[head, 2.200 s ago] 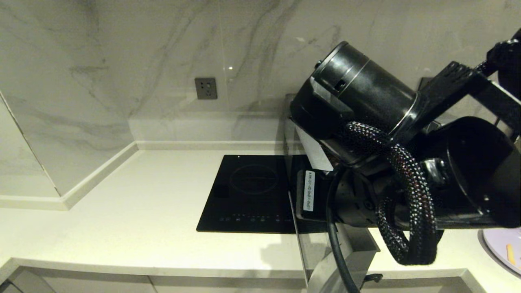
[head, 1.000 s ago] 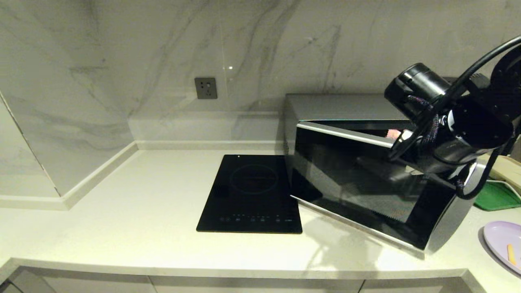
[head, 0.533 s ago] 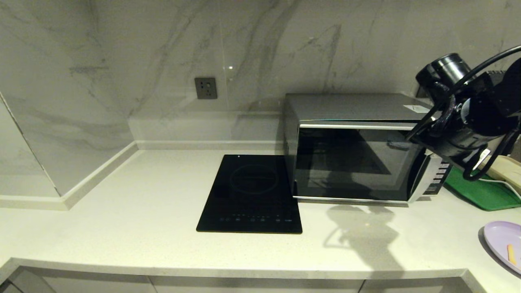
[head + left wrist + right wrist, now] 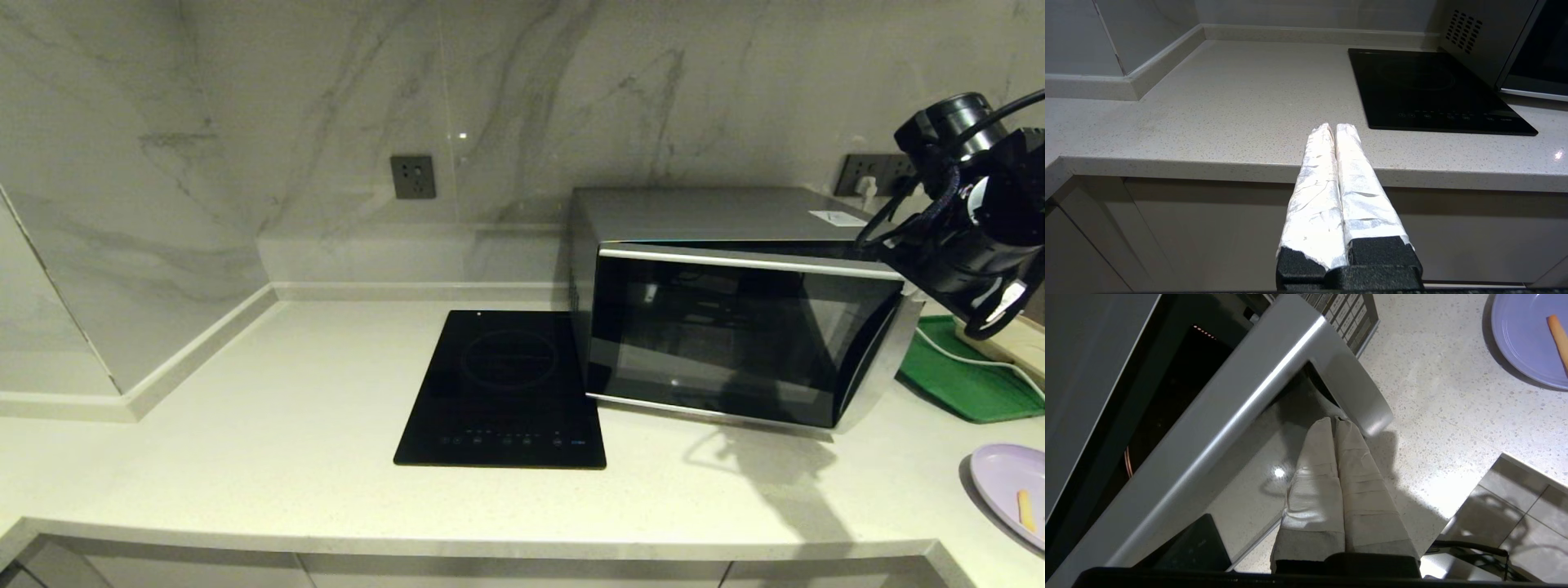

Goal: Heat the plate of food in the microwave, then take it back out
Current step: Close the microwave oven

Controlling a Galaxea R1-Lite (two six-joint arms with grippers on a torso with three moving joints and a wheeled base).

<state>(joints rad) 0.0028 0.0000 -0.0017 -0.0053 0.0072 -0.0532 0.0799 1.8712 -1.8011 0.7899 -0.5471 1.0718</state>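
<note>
The silver microwave [image 4: 735, 327] stands on the counter with its dark glass door [image 4: 727, 343] slightly ajar, the free edge swung out on the right. My right gripper [image 4: 1334, 420] is shut and empty, its tips right by the door's silver free edge [image 4: 1355, 396], next to the keypad [image 4: 1345, 312]. The lavender plate [image 4: 1008, 490] with a fry [image 4: 1022, 508] lies on the counter at the front right, apart from the microwave; it shows as plate [image 4: 1527, 343] in the right wrist view. My left gripper [image 4: 1334, 127] is shut and empty, parked low before the counter's front edge.
A flat black induction cooktop [image 4: 506, 392] lies left of the microwave. A green tray [image 4: 951, 380] and a white cord sit right of it. Wall sockets [image 4: 412, 177] are on the marble backsplash. The counter's left half is bare.
The door swung from wide open to nearly shut as my right arm pushed it rightward; it now stands a little more ajar than half a second ago, and the arm has drawn farther right.
</note>
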